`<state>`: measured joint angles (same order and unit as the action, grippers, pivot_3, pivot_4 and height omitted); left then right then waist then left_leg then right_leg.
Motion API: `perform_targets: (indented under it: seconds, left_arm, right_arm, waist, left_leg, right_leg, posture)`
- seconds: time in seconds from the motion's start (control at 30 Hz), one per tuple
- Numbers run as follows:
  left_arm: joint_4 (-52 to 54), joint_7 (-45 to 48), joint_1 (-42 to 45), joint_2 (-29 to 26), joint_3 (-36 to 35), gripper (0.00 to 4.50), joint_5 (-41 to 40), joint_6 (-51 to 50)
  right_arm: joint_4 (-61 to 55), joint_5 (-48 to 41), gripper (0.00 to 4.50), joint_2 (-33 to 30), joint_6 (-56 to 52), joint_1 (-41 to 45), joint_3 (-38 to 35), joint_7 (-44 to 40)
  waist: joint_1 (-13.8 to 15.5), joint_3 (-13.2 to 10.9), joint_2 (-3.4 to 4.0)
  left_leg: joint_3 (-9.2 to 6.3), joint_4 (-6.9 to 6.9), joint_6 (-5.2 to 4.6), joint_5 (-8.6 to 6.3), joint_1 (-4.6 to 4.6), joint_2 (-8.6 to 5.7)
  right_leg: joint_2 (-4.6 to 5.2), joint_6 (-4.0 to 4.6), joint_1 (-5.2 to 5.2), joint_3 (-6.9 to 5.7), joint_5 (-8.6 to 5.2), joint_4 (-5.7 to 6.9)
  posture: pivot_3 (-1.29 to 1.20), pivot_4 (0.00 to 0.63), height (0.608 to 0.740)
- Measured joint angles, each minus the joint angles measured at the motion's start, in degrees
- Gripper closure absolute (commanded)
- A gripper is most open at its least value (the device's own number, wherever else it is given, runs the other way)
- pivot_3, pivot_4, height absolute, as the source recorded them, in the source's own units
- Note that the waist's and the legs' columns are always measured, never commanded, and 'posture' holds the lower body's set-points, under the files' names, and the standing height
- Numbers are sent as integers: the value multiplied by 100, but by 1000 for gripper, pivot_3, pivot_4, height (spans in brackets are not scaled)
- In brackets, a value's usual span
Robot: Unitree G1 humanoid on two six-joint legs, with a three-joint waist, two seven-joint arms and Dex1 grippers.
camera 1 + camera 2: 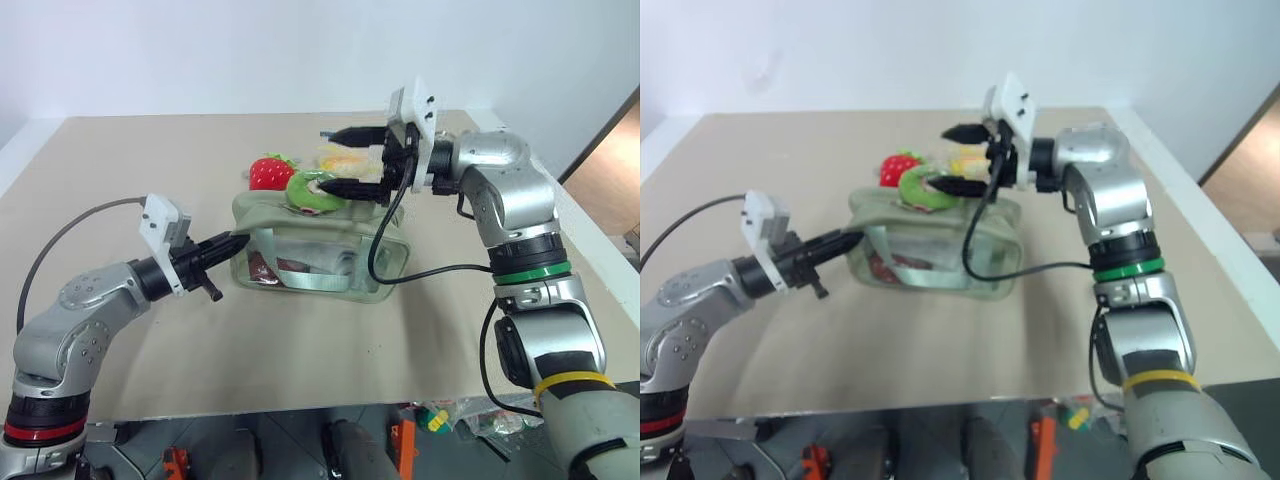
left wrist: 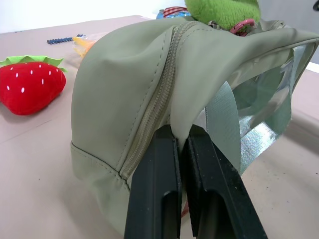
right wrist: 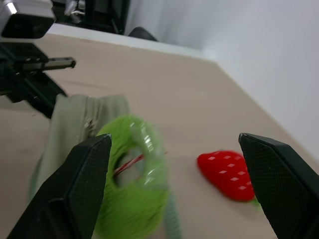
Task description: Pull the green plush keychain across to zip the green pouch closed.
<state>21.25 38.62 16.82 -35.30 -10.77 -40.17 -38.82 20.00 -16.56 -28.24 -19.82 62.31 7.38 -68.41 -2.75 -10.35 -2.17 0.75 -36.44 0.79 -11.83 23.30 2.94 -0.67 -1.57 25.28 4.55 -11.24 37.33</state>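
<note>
Green pouch (image 1: pixel 318 250) pinched by left gripper (image 1: pixel 232 243) — right gripper (image 1: pixel 342 160) agape.

Among the items: one green pouch (image 1: pixel 320 250), one green plush keychain (image 1: pixel 315 192), one red plush strawberry (image 1: pixel 270 173), one yellow packet (image 1: pixel 345 156), all on one counter (image 1: pixel 300 340).

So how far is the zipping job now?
Done: the left claw pinches the pouch end, holding it steady. In hand: the right claw stands open around the plush keychain, not gripping. Left: close on it and pull the zip across.
</note>
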Motion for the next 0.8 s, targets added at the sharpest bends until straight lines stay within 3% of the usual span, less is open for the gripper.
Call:
perform_targets:
  seconds: [0.17, 0.3, 0.6, 0.8]
  left_arm:
    - [13, -41, -14, 0, 2, 4500, 24, 13]
    - [18, -64, -14, 0, 4, 4500, 25, 13]
    - [15, -77, 9, 1, 38, 4500, 61, 25]
    - [10, -90, 61, 25, 96, 4500, 95, 21]
  right_arm:
    - [-84, 4, 269, 1, -276, -181, 175, -139]
    - [-84, -9, 1411, 2, -454, -216, 171, -155]
    - [-85, -175, 4483, 2, -616, -215, 87, -151]
    - [-263, -258, 4483, -27, -505, -216, -70, -151]
  waist:
    - [0, 0, 0]
    - [0, 0, 0]
    - [-1, 0, 0]
    - [0, 0, 0]
  left_leg:
    - [-1, -1, 0, 0, -2, 0]
    - [-1, -1, 0, 0, -2, 0]
    - [-1, -1, 0, 0, -1, 0]
    - [-2, -1, 0, 0, 0, 0]
  right_leg:
    - [-1, 2, 0, -1, 0, 0]
    - [-1, 1, -1, -1, 0, 0]
    - [-1, 0, -1, -1, 1, 0]
    - [-1, -3, -1, -1, 2, 0]
  posture:
    - [0, 150, 740]
    - [0, 150, 740]
    - [0, 150, 740]
    - [0, 150, 740]
